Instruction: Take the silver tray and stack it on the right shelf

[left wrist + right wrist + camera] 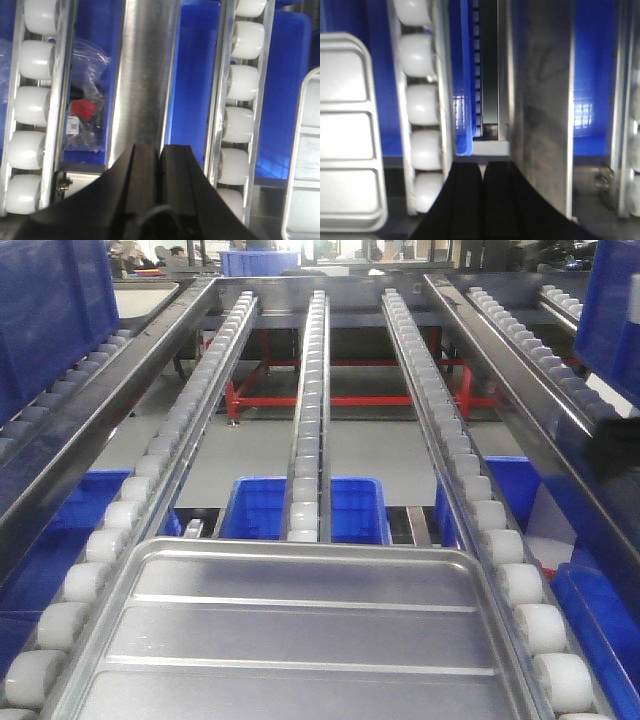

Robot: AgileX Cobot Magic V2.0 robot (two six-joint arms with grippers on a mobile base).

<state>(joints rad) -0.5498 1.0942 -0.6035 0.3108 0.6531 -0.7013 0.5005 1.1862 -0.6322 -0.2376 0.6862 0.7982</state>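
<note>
Front view: the silver tray [300, 640] lies flat across the near end of a roller rack [310, 390], with blue bins [260, 505] below.
Left wrist view: the left gripper [160, 155] is closed and empty, the tray's edge at far right.
Right wrist view: the right gripper [482, 172] is closed and empty, the tray at left beyond a roller row.

Front view looks forward along the roller rack [312, 390] from its near end; both wrist views face straight down, close — each shares an edge of the silver tray [300, 630].

Black left tool [160, 150], black right tool [482, 167]
</note>
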